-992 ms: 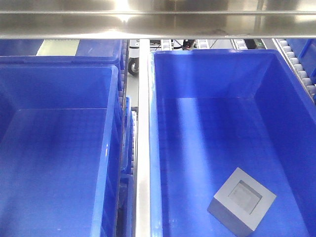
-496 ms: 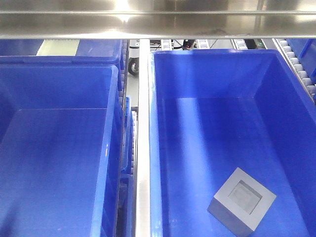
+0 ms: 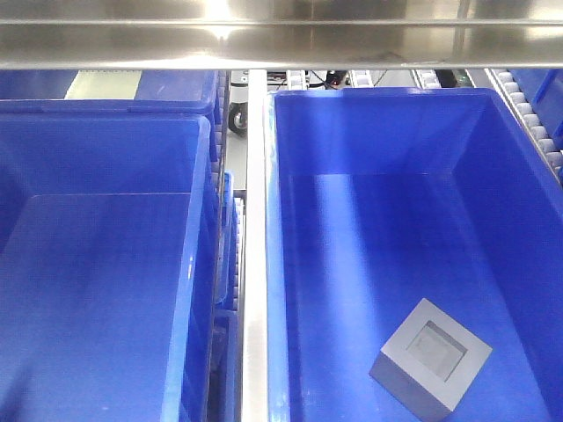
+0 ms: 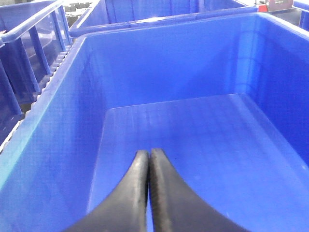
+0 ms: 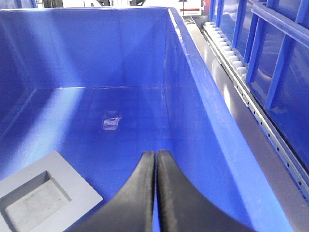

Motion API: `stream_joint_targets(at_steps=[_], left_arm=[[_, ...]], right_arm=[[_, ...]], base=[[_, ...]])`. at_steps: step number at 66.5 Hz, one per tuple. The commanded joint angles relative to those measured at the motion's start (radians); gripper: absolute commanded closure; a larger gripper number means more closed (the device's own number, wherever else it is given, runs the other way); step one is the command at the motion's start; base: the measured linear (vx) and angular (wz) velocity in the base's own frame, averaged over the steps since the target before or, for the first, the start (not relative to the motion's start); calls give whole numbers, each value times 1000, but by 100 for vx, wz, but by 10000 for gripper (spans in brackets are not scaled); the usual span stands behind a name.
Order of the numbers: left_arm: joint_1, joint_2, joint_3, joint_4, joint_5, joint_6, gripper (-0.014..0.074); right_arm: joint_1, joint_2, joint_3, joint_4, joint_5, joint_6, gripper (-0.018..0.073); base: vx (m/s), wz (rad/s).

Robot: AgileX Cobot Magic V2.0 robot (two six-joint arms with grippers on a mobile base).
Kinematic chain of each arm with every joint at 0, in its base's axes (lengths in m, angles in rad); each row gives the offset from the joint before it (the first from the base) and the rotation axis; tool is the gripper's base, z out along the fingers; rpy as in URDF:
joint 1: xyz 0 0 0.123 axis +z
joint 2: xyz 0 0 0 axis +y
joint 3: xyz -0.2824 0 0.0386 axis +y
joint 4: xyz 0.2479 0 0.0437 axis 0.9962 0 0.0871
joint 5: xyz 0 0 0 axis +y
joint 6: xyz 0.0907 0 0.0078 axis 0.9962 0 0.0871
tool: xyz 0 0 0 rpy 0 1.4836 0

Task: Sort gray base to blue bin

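Observation:
The gray base [image 3: 431, 356] lies on the floor of the right blue bin [image 3: 369, 132], near its front, recess facing up. It also shows in the right wrist view [image 5: 41, 195] at lower left. My right gripper [image 5: 156, 153] is shut and empty, hovering inside that bin to the right of the base, not touching it. My left gripper [image 4: 148, 152] is shut and empty over the floor of the left blue bin [image 4: 87, 58]. That bin [image 3: 106, 141] holds nothing. Neither gripper shows in the front view.
A steel rail [image 3: 255, 264] runs between the two bins. A steel shelf bar [image 3: 281, 40] crosses overhead at the back. More blue bins [image 3: 106, 88] stand behind the left one. A roller track [image 5: 227, 53] runs along the right bin's outer side.

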Motion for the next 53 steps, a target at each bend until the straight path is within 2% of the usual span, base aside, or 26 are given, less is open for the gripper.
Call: stream_joint_targets(at_steps=[1, 53], left_arm=[[-7, -12, -18, -10, -74, -3, 603], [-7, -11, -21, -10, -74, -3, 603]], right_arm=[[-3, 18, 5, -5, -48, -12, 564], [-3, 18, 5, -5, -48, -12, 564]], base=[[0, 0], [0, 0]])
